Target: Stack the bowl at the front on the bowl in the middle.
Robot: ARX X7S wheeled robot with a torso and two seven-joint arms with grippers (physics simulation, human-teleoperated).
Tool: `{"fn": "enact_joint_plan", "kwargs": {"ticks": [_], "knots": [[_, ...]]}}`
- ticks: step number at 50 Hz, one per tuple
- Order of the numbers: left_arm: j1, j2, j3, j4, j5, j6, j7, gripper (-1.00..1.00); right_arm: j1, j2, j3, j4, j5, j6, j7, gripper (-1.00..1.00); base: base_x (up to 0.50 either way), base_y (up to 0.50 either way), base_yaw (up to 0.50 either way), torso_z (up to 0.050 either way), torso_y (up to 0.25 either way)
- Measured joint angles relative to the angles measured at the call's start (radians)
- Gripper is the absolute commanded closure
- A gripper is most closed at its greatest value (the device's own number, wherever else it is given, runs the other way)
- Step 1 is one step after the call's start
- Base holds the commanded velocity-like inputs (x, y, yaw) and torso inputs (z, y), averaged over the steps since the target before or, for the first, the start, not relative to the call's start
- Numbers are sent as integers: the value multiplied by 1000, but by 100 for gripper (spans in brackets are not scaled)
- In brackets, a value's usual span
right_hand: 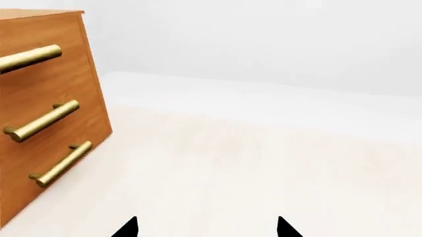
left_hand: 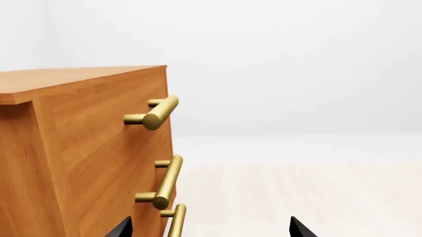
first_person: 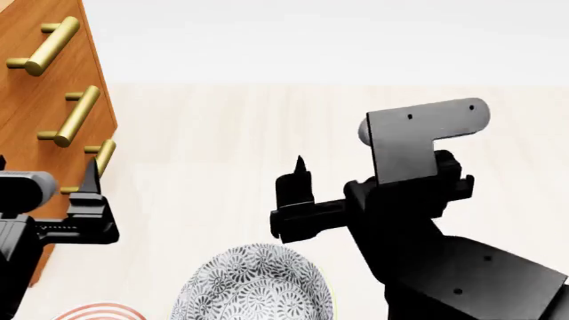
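One deep white bowl (first_person: 253, 285) with a grey floral pattern shows at the lower edge of the head view. I cannot tell whether it is the bowl at the front or the bowl in the middle, and no other bowl is in view. My right gripper (first_person: 298, 183) hangs just above and behind this bowl, apart from it. In its wrist view the right gripper (right_hand: 204, 228) is open over bare floor. My left gripper (first_person: 89, 190) is at the left, close to the dresser. The left gripper (left_hand: 211, 229) is also open, with nothing between its fingers.
A wooden dresser (first_person: 36, 100) with brass bar handles (first_person: 76, 117) stands at the left, right beside my left gripper; its drawer fronts (left_hand: 99, 143) fill part of the left wrist view. A flat red-ringed plate (first_person: 102, 312) peeks in left of the bowl. Pale floor lies beyond.
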Motion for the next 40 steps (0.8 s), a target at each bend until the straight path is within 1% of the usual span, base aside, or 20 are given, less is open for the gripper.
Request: {"fn": "enact_joint_plan", "kwargs": {"ticks": [9, 17, 25, 40], "knots": [[1, -4, -6, 22, -11, -7, -5, -100, -158, 31, 11, -168, -265, -235, 34, -100, 0, 0, 0, 0, 0], [3, -7, -7, 29, -16, -9, -8, -100, -245, 45, 8, -251, -446, -372, 69, -100, 0, 0, 0, 0, 0], [5, -9, -6, 30, -17, -6, -11, -100, -289, 53, 7, -292, -534, -443, 85, -100, 0, 0, 0, 0, 0], [5, -12, 0, 30, -19, -3, -15, -100, -338, 65, 7, -335, -615, -514, 101, -100, 0, 0, 0, 0, 0]]}}
